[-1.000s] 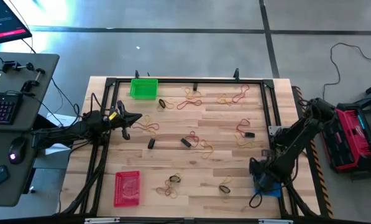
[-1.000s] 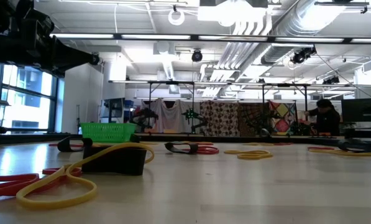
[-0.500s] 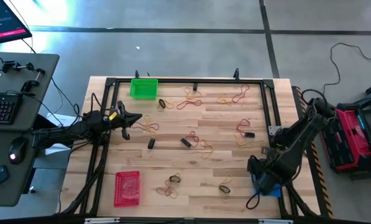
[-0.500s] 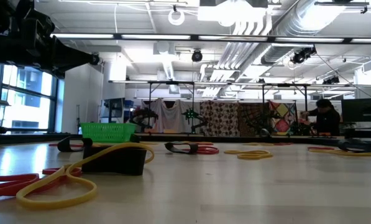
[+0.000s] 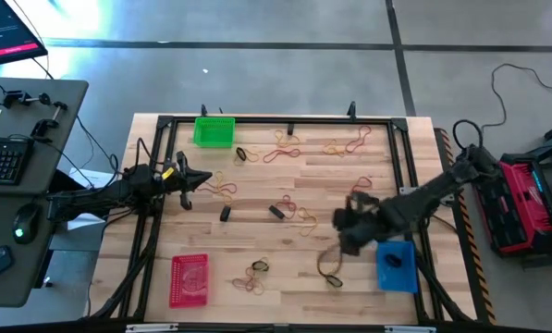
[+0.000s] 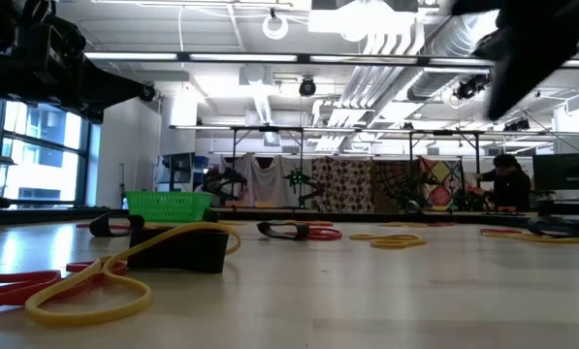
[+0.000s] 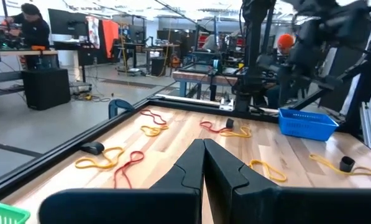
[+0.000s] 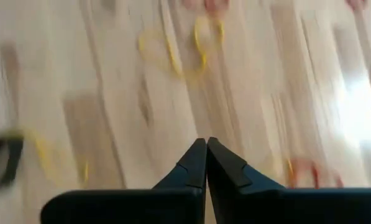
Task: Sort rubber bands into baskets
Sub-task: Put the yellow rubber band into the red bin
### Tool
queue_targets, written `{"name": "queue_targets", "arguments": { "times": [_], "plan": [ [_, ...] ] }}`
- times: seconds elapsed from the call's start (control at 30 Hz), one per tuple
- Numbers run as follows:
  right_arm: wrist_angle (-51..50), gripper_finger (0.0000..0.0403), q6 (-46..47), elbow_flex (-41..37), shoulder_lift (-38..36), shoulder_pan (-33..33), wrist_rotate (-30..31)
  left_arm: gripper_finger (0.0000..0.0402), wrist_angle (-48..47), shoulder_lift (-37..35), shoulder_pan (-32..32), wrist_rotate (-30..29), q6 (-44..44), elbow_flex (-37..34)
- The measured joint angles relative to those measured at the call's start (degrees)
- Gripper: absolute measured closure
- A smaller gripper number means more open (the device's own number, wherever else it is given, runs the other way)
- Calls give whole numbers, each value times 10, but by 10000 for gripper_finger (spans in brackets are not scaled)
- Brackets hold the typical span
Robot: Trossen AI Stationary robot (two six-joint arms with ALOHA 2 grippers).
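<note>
Right gripper (image 5: 342,231) is hanging over bare wood right of table centre, fingers (image 8: 205,163) pressed together tip to tip, nothing showing between them. The wood under it is streaking past in a blur in its wrist view. Left gripper (image 5: 190,180) is sitting at the left edge of the table, its fingers (image 7: 204,165) likewise closed flat on each other, empty.

Rubber bands (image 5: 285,146) are lying scattered over the table (image 5: 257,236): a red and tan tangle along the far edge, more around the middle with some black ones (image 5: 276,211), a cluster near the front (image 5: 255,274), and one tan loop (image 5: 334,277) lying just in front of the right gripper. From table height, a yellowish band (image 6: 105,291) and a red one are filling the foreground.

Green basket (image 5: 214,130) is standing at the far left corner. Red basket (image 5: 190,279) is sitting at the near left. Blue basket (image 5: 396,265) is sitting at the near right, just beside the right arm, with a dark item inside.

A person (image 6: 507,184) is working at a bench in the room behind.
</note>
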Motion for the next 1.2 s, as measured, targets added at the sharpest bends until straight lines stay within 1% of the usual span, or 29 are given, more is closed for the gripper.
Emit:
{"name": "queue_targets", "arguments": {
  "times": [0.17,0.37,0.47,0.57,0.77,0.83,0.97,1.1,1.2],
  "plan": [
    [239,403,-140,-90,0,-87,-47,401,-3,4,0,17,4,0],
    [515,403,-247,-181,0,-171,-61,401,-2,26,0,25,9,0],
    [615,403,-294,-211,0,-199,-77,401,-2,41,0,25,16,0],
    [635,403,-310,-217,0,-222,-92,401,-2,55,0,25,16,0],
    [660,403,-332,-217,0,-247,-93,401,-3,91,0,26,11,0],
    [664,403,-335,-217,0,-252,-93,401,-21,106,0,28,-2,6],
    [665,403,-340,-217,0,-254,-91,401,-70,145,0,42,-29,31],
    [664,399,-350,-217,0,-254,-90,401,-84,187,0,45,-54,60],
    [664,392,-347,-217,0,-254,-90,401,-116,219,0,52,-51,90]
  ]
}}
